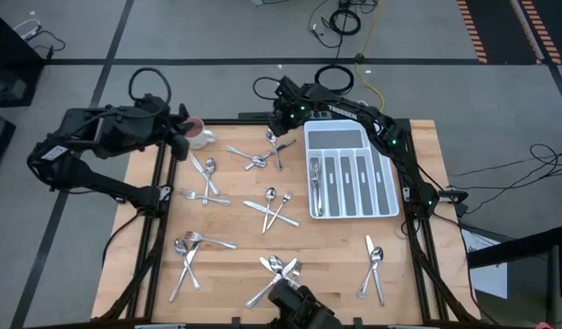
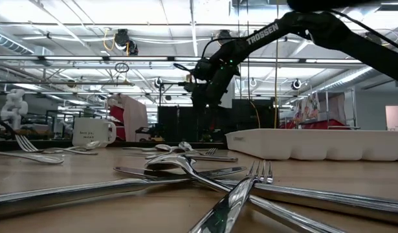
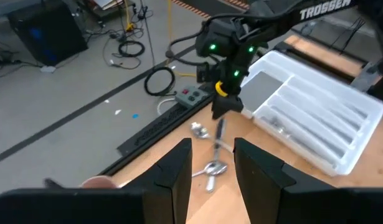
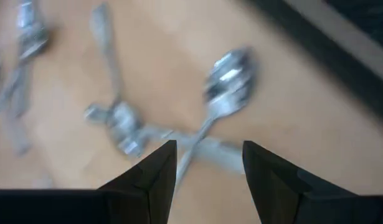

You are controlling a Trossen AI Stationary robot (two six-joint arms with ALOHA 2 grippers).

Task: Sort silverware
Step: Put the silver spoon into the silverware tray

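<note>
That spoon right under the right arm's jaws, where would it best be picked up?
Probably by its slim handle, from straight above. The spoon lies flat on the table, its handle crossing other silverware. The right gripper hangs over it, jaws part open.

Silver silverware [image 1: 272, 206]; white tray [image 1: 383, 196]; white mug [image 1: 199, 138].
</note>
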